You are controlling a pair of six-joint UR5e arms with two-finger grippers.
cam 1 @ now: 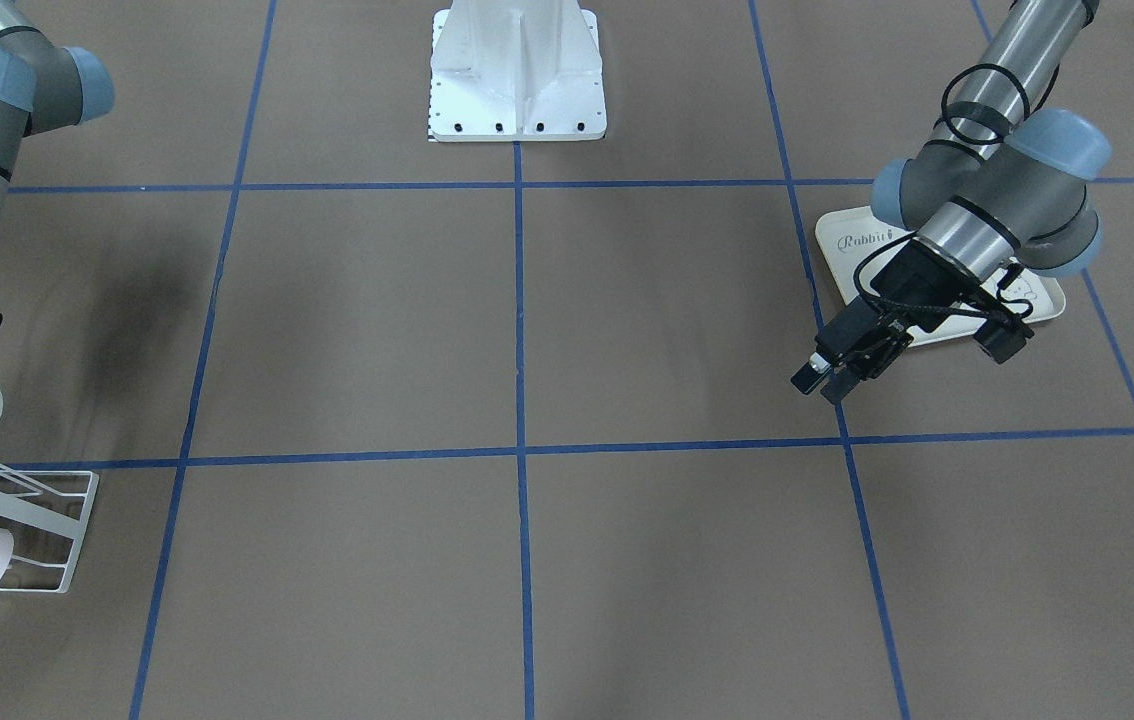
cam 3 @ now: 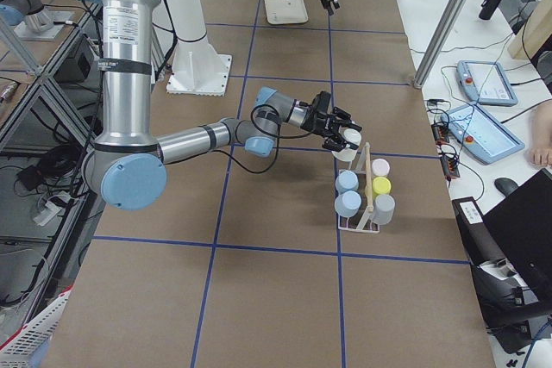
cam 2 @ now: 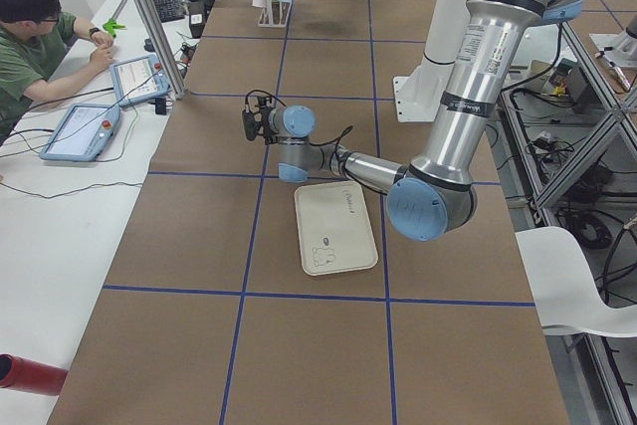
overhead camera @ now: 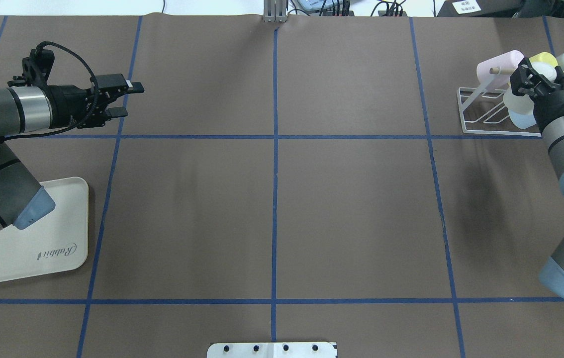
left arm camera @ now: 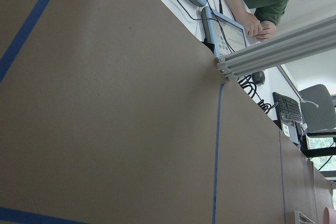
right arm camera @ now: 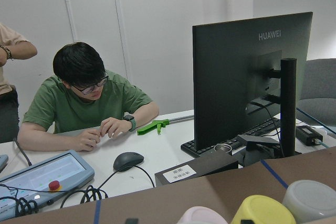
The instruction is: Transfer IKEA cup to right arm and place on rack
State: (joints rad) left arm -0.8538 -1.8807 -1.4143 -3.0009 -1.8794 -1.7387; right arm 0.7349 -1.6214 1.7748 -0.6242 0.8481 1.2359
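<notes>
The cup [overhead camera: 515, 101] at the rack [overhead camera: 491, 132] looks light and slippery, best pinched at its rim; whether the right gripper [overhead camera: 520, 82] clasps it, I can't tell.

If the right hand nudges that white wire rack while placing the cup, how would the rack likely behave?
The rack is thin white wire, so it is probably light and apt to slide on the smooth brown paper. Several cups sit on its slanted prongs, which may make it top-heavy enough to tip if pushed high. The frame itself looks stiff.
</notes>
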